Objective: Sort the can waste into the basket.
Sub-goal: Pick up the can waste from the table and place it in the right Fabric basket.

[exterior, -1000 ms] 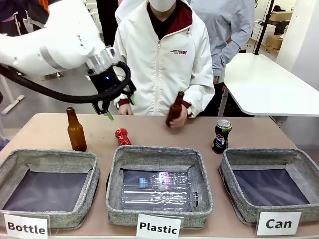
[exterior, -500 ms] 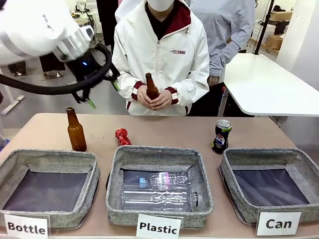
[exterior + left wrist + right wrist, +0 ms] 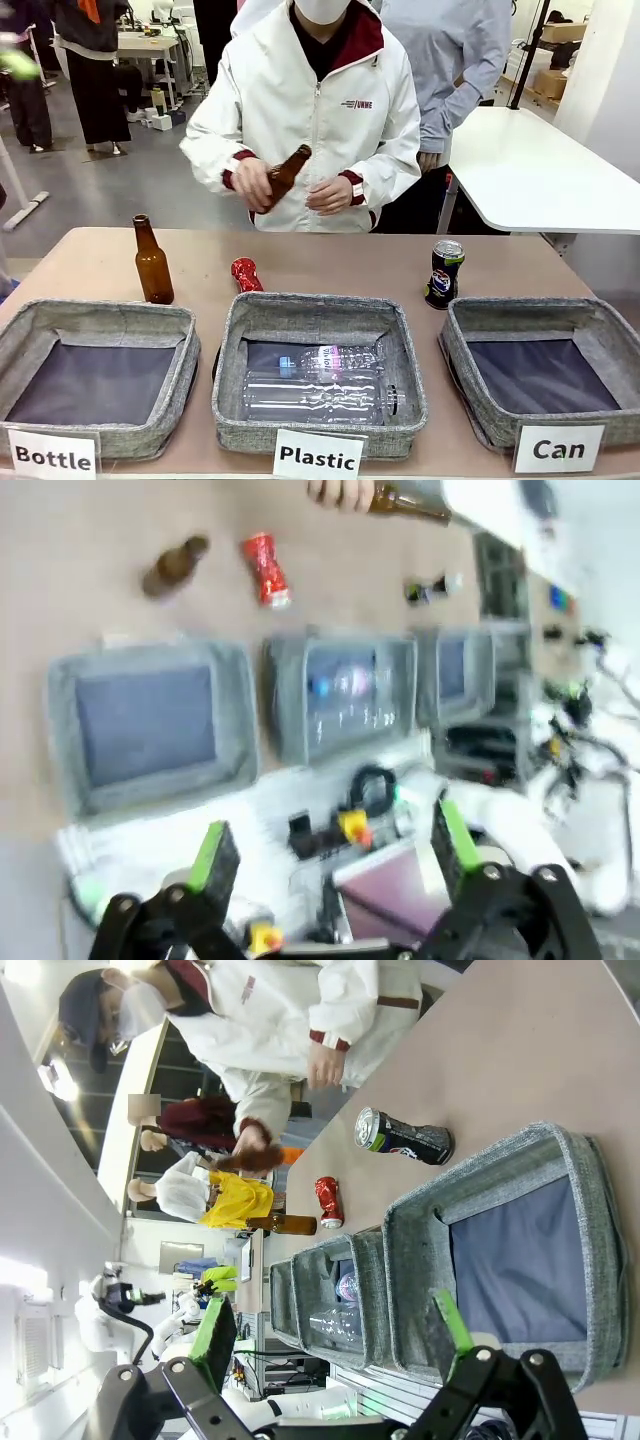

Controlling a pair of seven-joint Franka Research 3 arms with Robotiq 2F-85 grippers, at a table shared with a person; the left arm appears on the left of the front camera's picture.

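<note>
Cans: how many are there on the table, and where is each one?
2. The red crushed can lies beyond the Plastic basket; the dark can stands upright beside the Can basket. None seems hidden.

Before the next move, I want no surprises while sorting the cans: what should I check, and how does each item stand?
1. Can basket free to receive: ok, nothing in it.
2. Dark can graspable: ok, upright, just beyond that basket's far-left corner.
3. Red can free: ok, crushed, just behind the Plastic basket.
4. Right gripper open: ok.
5. Left gripper open: ok.
6. Person's hands off the cans: ok, raised at the chest, one holding a brown bottle.
</note>
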